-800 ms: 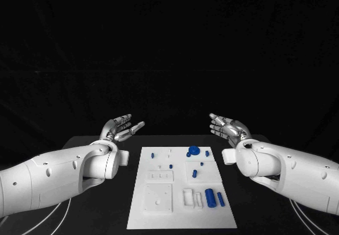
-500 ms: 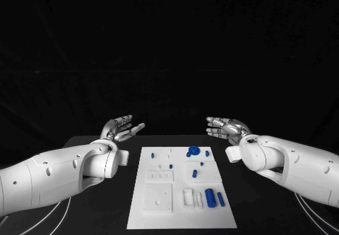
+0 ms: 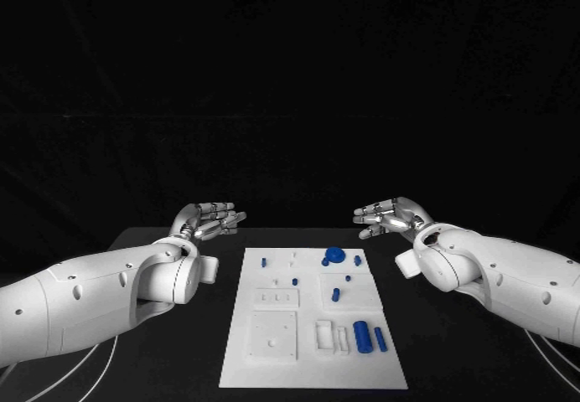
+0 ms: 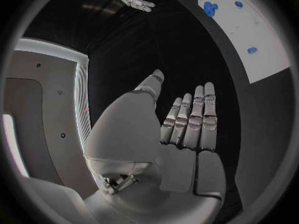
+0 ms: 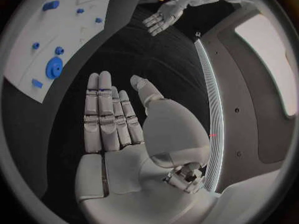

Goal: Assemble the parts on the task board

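- Both hands have turned inward since the earlier frames, fingers now pointing toward each other.
- The left hand (image 3: pixel 208 219) hangs empty, fingers straight and apart, left of the task board (image 3: pixel 312 368).
- The right hand (image 3: pixel 389 217) is likewise empty and spread, right of it.
- The blue parts (image 3: pixel 361 335) lie on the board, mid-counter (image 3: pixel 205 352).

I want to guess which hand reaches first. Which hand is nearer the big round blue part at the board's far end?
Right. The right hand hangs open just beyond and beside the round blue part; the left hand hangs open farther off, past the task board's opposite edge.
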Robot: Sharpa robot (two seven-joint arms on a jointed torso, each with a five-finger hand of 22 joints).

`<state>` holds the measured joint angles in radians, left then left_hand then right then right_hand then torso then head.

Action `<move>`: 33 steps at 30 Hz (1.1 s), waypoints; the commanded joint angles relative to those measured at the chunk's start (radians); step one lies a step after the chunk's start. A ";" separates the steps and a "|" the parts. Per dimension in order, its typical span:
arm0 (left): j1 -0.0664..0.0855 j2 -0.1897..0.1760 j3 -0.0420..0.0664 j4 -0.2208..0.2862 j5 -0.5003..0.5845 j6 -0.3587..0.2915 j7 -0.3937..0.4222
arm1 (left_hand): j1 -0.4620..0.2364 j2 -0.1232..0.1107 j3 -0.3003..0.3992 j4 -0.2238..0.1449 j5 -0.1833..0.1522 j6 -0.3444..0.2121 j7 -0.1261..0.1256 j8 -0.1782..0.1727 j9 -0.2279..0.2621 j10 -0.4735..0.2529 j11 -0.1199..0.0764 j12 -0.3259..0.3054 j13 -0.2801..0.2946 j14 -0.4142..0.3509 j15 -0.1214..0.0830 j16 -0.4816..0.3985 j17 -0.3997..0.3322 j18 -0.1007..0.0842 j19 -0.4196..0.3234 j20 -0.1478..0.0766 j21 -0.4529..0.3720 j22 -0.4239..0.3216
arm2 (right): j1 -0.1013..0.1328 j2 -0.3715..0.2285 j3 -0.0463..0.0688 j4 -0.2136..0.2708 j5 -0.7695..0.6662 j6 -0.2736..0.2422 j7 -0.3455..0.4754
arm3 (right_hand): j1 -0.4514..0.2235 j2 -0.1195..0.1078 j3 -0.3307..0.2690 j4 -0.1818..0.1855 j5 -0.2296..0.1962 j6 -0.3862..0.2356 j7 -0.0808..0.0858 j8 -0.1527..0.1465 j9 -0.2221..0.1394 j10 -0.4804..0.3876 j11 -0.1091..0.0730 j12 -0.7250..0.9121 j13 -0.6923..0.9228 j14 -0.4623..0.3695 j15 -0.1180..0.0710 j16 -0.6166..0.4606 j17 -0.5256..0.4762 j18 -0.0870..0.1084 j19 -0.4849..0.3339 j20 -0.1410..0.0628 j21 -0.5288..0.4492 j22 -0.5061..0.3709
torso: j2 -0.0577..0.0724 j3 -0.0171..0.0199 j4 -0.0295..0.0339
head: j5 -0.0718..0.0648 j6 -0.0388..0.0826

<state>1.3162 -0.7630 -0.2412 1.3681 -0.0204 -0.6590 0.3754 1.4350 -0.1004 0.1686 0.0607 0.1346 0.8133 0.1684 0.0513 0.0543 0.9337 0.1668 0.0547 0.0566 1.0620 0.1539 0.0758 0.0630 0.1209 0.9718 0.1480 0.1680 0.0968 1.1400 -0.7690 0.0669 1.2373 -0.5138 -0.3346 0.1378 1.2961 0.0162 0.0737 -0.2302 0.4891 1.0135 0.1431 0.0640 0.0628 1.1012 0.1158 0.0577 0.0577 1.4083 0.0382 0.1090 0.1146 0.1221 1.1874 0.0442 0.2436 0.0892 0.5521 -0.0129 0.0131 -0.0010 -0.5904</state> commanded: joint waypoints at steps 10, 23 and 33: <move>0.021 -0.039 0.008 0.070 -0.049 0.199 0.032 | -0.018 0.060 0.015 -0.129 -0.001 0.170 -0.012 0.013 0.008 0.178 -0.042 0.007 0.001 0.161 -0.082 0.152 0.006 -0.057 0.052 -0.103 0.196 0.120 | 0.036 0.054 0.011 -0.035 -0.708 0.085 -0.155 | -0.055 -0.042 0.168 -0.056 -0.127 0.058 -0.013 -0.002 0.000 0.060 -0.033 -0.001 0.000 0.054 -0.068 0.668 0.463 0.025 0.242 -0.097 0.346 0.233 | 0.058 0.0091 0.0301 | -0.018 0.021; 0.042 -0.073 0.027 0.150 -0.064 0.260 0.052 | -0.051 0.073 0.004 -0.153 0.001 0.164 -0.009 0.013 0.008 0.148 -0.035 0.009 0.002 0.139 -0.078 0.198 0.004 -0.049 -0.033 -0.093 0.304 0.204 | 0.045 0.094 0.013 -0.048 -1.018 0.095 -0.246 | -0.088 -0.135 0.329 -0.034 -0.115 0.048 -0.028 -0.001 0.001 0.084 -0.042 -0.001 0.002 0.039 -0.067 0.764 0.429 0.040 0.249 -0.096 0.479 0.392 | 0.117 0.0158 0.0631 | -0.047 0.052; 0.062 -0.083 0.033 0.182 -0.063 0.281 0.044 | -0.050 0.074 0.000 -0.156 -0.001 0.153 -0.008 0.013 0.008 0.140 -0.032 0.008 0.001 0.131 -0.075 0.195 0.003 -0.048 -0.039 -0.090 0.304 0.204 | 0.046 0.095 0.013 -0.042 -1.063 0.099 -0.246 | -0.109 -0.150 0.353 -0.014 -0.069 0.078 -0.027 -0.002 0.001 0.211 -0.074 0.000 0.010 0.025 -0.089 0.817 0.459 0.030 0.209 -0.115 0.610 0.572 | 0.141 0.0168 0.0717 | -0.056 0.055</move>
<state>1.3749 -0.8457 -0.2093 1.5455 -0.0765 -0.4136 0.4078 1.3920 -0.0264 0.1710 -0.0932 0.1345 0.9736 0.1605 0.0609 0.0617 1.0808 0.1361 0.0625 0.0581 1.2005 0.0788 0.2709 0.0677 0.0695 0.9414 0.0586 0.4701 0.3002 1.1847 -0.6746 0.0794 1.1926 -1.5211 -0.2500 -0.0991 1.1923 -0.1324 0.4230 -0.2440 0.4153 1.0861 0.1154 0.0639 0.0630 1.3001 0.0442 0.0576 0.0663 1.4370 -0.0496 0.9234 0.5725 0.1535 1.4021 -0.0712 0.8494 0.6533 0.6838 0.0032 0.0820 -0.0553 -0.5351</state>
